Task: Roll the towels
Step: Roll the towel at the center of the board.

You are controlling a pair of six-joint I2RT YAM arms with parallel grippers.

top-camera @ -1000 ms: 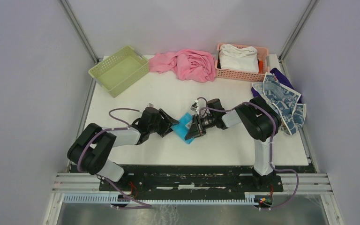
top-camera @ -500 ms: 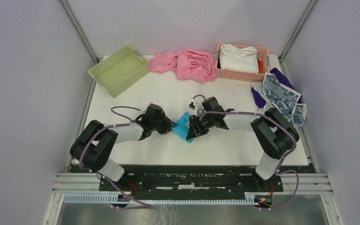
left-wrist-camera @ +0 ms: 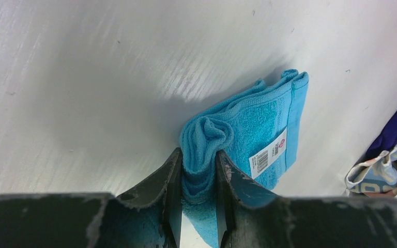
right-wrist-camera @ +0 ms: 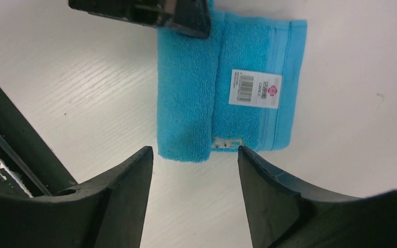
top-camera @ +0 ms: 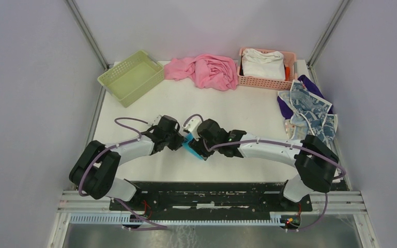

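Note:
The bright blue towel lies partly rolled on the white table between my two grippers. In the left wrist view my left gripper is shut on the rolled edge of the blue towel, whose white barcode label faces up. In the right wrist view my right gripper is open, its fingertips just short of the near edge of the blue towel, not touching it. The white towel with dark blue print lies crumpled at the table's right edge. The cream lettered towel is not clearly visible.
A green basket stands at the back left. The pink cloth lies at the back middle. A pink basket at the back right holds a white cloth. A purple cloth lies under the printed towel.
The left gripper and the blue towel have moved slightly left. The right gripper has risen and turned. The towel shows narrower, more rolled up.

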